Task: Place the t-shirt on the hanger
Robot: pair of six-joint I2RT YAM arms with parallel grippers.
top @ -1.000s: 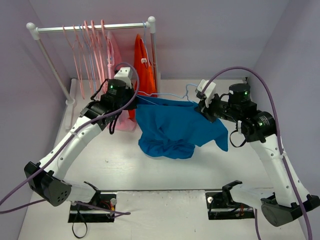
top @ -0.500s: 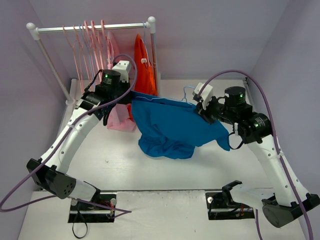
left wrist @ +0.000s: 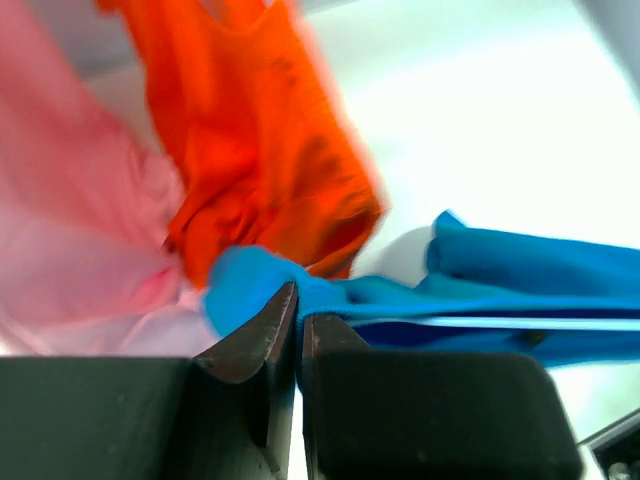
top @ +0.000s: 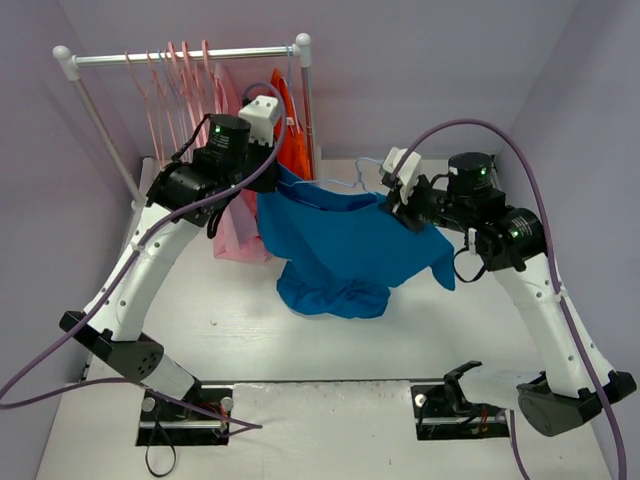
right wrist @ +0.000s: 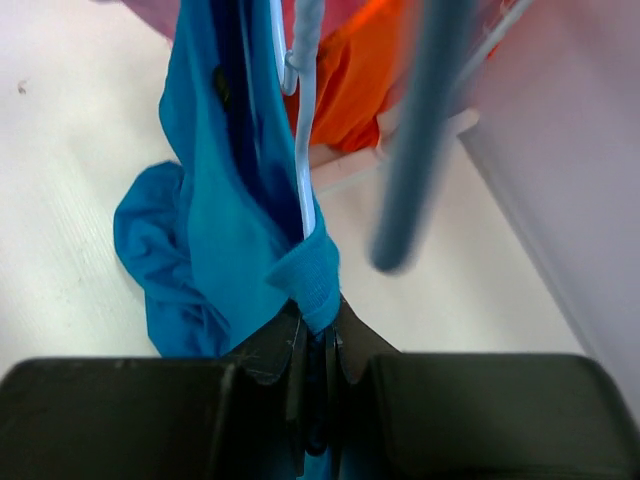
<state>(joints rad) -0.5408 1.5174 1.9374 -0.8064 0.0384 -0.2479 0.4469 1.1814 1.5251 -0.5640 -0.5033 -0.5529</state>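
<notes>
The bright blue t-shirt (top: 345,245) hangs between both grippers, its lower part bunched on the table. The pale blue hanger (top: 340,185) lies along its top edge, hook near the right gripper. My left gripper (top: 275,180) is shut on the shirt's left shoulder; in the left wrist view the jaws (left wrist: 297,305) pinch blue cloth (left wrist: 480,270), with the hanger bar (left wrist: 520,322) beside them. My right gripper (top: 392,200) is shut on the right shoulder; in the right wrist view the jaws (right wrist: 320,320) grip a fold of the t-shirt (right wrist: 215,220), and the hanger (right wrist: 305,130) runs up inside it.
A white clothes rack (top: 180,55) stands at the back left with several pink hangers (top: 170,90), a pale pink garment (top: 235,220) and an orange garment (top: 290,130). The left gripper is right in front of the orange garment (left wrist: 260,150). Lilac walls close in on both sides.
Both arms have risen and moved back toward the rack. The left gripper has lifted the shirt's left shoulder higher, close to the orange garment; the right gripper has shifted slightly left.
</notes>
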